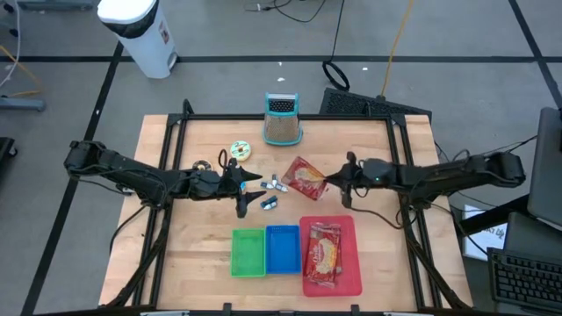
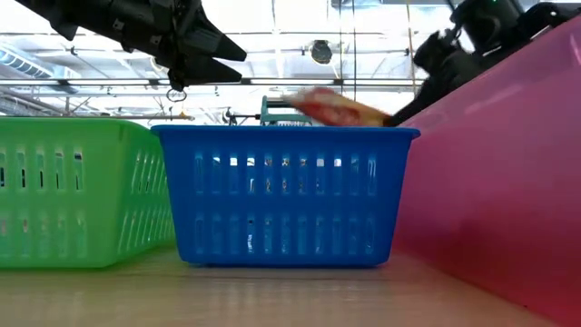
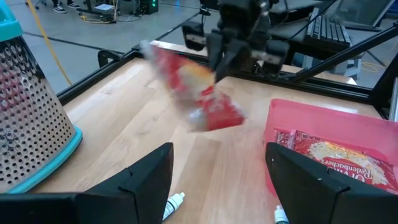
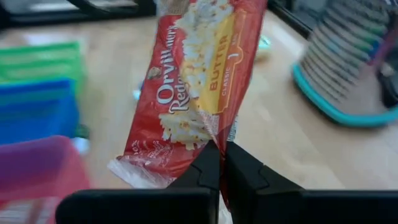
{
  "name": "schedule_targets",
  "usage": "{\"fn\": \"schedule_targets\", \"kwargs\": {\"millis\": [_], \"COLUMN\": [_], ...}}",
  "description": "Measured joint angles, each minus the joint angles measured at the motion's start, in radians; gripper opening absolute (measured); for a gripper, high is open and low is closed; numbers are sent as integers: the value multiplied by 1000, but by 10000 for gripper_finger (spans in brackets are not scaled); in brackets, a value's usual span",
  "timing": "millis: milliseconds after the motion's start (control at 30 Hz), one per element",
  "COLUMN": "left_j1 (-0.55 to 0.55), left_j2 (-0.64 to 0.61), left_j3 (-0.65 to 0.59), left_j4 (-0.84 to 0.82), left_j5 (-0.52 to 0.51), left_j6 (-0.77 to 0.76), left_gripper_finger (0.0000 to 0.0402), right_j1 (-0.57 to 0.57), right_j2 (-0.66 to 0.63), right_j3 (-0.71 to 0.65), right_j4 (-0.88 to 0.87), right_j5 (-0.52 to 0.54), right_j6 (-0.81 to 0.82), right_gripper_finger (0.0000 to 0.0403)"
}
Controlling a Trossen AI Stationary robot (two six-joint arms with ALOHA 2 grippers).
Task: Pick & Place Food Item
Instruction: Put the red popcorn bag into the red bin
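A red butter-popcorn packet (image 4: 199,87) sticks out ahead of my right gripper (image 4: 221,163), which is shut on it right of the table's middle (image 1: 330,183). The left wrist view shows the packet (image 3: 205,99) blurred in the air under that gripper. A second red packet (image 1: 322,254) lies flat in the red basket (image 1: 351,281) near the front edge. My left gripper (image 1: 249,191) stands open left of the middle, facing the held packet, with nothing between its fingers (image 3: 149,180). My right gripper pinches the packet's edge (image 4: 216,134) at its near end between the two fingers. The fingers come nearly level from the table's right side. The packet reaches out from them toward the table's left (image 2: 331,107), tilted and seemingly clear of the tabletop.
A blue basket (image 1: 282,248) and a green basket (image 1: 248,252) stand left of the red one. A metal grater with a teal rim (image 1: 282,118) stands at the far middle. Small tubes (image 1: 273,184) and toy donuts lie near my left gripper.
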Motion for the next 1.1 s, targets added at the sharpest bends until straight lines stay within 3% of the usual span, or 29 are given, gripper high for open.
{"fn": "schedule_targets", "kwargs": {"millis": [133,267,600,833,933,1100], "left_j1": [0,0,0,0,0,0], "left_j2": [0,0,0,0,0,0], "left_j3": [0,0,0,0,0,0], "left_j4": [0,1,0,1,1,1], "left_j5": [0,-1,-1,-1,-2,-1], "left_j6": [-2,-3,-36,-43,-43,-49], "left_gripper_finger": [257,257,257,257,257,258], "right_j1": [34,90,313,427,440,440], "right_j2": [-45,-53,-45,14,46,91], "right_j3": [0,0,0,-16,-16,-16], "right_j4": [6,34,30,18,34,62], "right_j5": [-83,-245,-546,-521,-450,-441], "right_j6": [-1,1,2,-14,25,32], "right_gripper_finger": [1,1,1,2,8,35]}}
